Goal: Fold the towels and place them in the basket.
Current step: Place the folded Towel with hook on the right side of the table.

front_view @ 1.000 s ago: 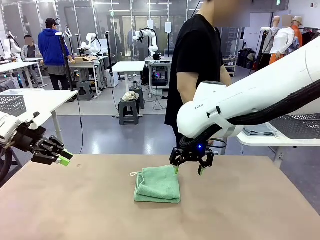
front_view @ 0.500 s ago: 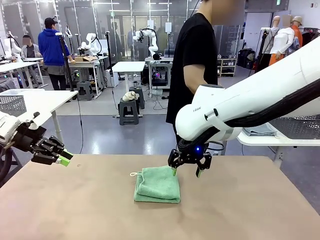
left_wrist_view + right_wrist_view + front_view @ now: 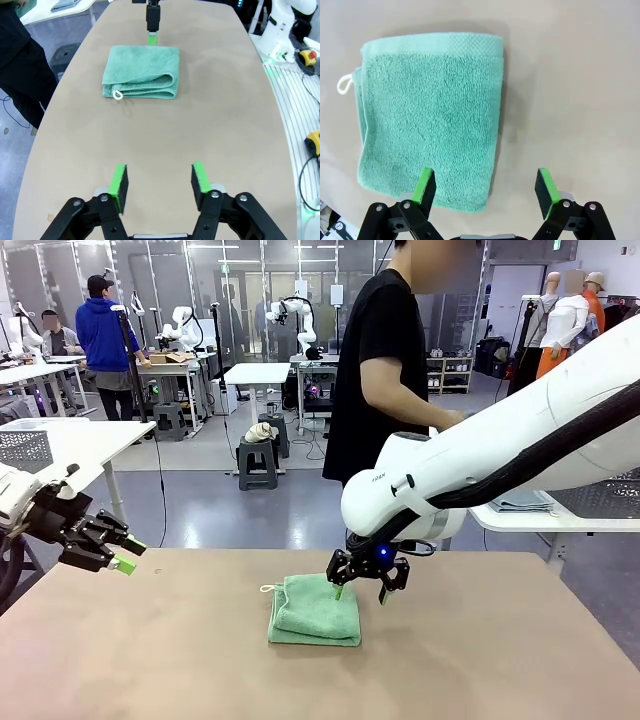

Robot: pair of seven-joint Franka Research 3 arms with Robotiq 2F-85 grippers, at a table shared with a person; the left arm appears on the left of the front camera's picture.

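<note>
Now, front view: green towel (image 3: 315, 610) lies folded mid-surface (image 3: 480, 660), right gripper (image 3: 359, 594) hovering at its far edge, jaws apart; left gripper (image 3: 128, 555) hangs well off to the side, also apart, holding nothing. Left wrist view: the rolled fold and loop (image 3: 118, 95) face this way. Right wrist view: the gripper straddles the towel's corner and bare surface. Soft, light, floppy stuff. I'd pinch through all layers at the edge, or it may unfold on lifting.
</note>
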